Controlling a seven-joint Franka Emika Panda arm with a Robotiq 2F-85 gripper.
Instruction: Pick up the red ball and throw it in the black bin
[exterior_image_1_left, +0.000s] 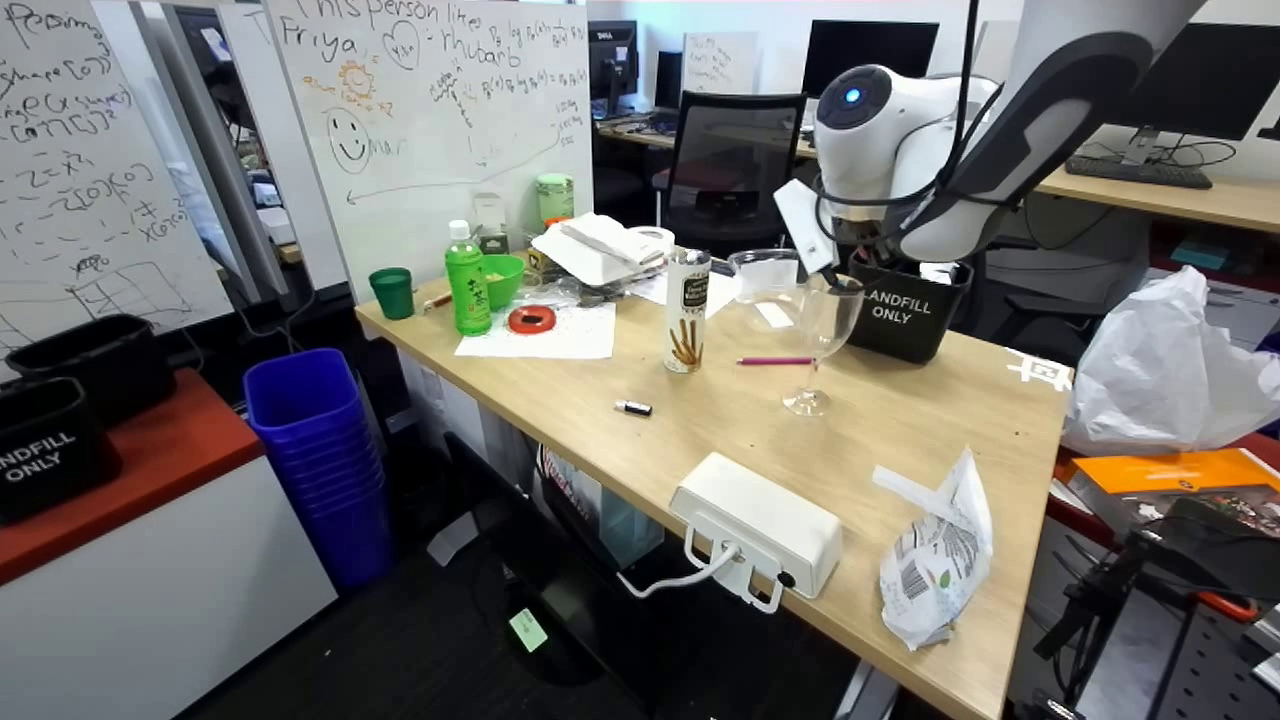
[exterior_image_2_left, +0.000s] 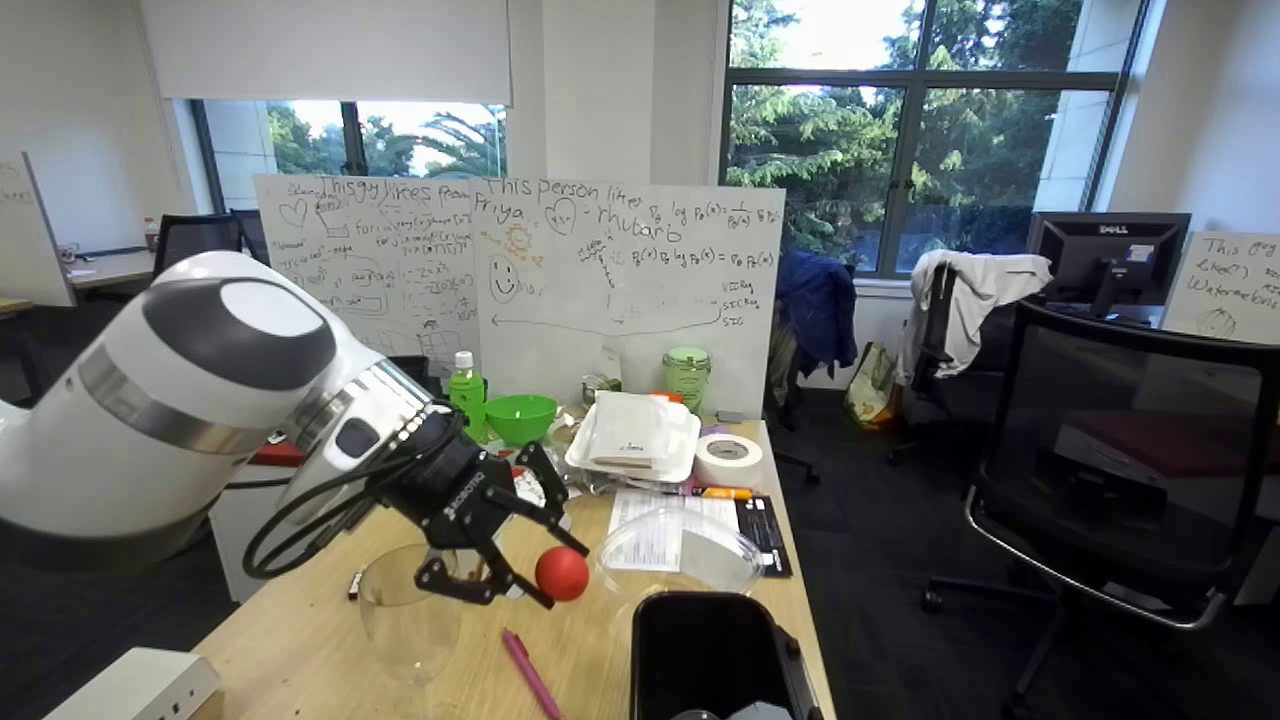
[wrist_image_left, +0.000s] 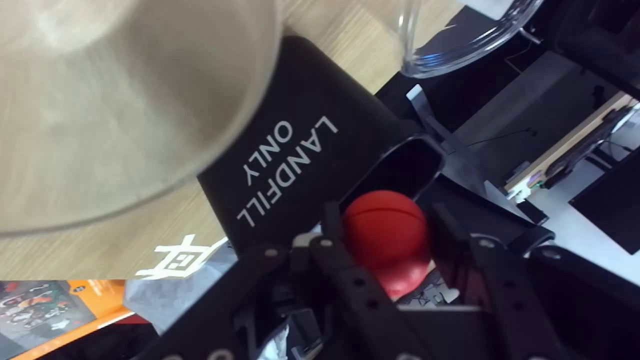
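The small red ball is at the fingertips of my gripper, up in the air over the table. In the wrist view the red ball sits between both fingers of the gripper, which is shut on it. The black bin with white lettering stands on the table. Its rim is to the right of and below the ball in an exterior view. In the wrist view the bin's lettered side lies behind the ball, which overlaps the opening. The ball is hidden in an exterior view.
A clear wine glass stands close to the arm and looms large in the wrist view. A clear plastic bowl is beside the bin. A pink pen lies on the table. A tall canister stands farther along.
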